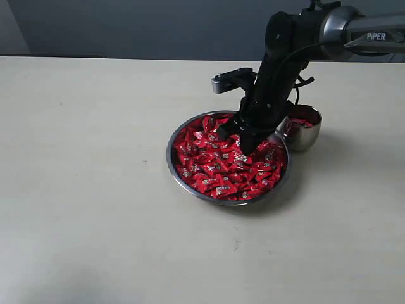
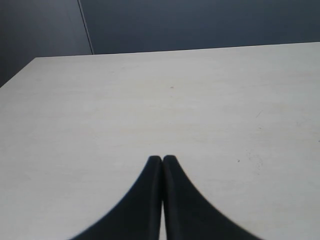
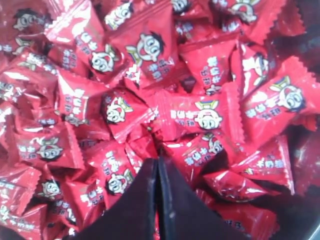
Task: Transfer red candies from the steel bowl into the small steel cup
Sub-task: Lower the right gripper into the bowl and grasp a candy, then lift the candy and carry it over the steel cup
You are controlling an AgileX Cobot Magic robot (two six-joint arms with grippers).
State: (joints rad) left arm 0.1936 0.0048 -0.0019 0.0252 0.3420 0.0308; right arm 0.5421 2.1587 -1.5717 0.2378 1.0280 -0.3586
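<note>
Jaws of my right gripper pressed together, tips down in the red candies, upper right of the steel bowl. Small steel cup sits just beside that rim. Bare table runs wide across the frame's left. "PiPER" printed on my arm.

A pale cream worktop with a matte, faintly streaked surface fills most of the scene, marked by a tiny dark speck. Beyond its far edge stands a dark blue-grey wall. In the left wrist view, a thin vertical seam divides that wall into two panels.
</note>
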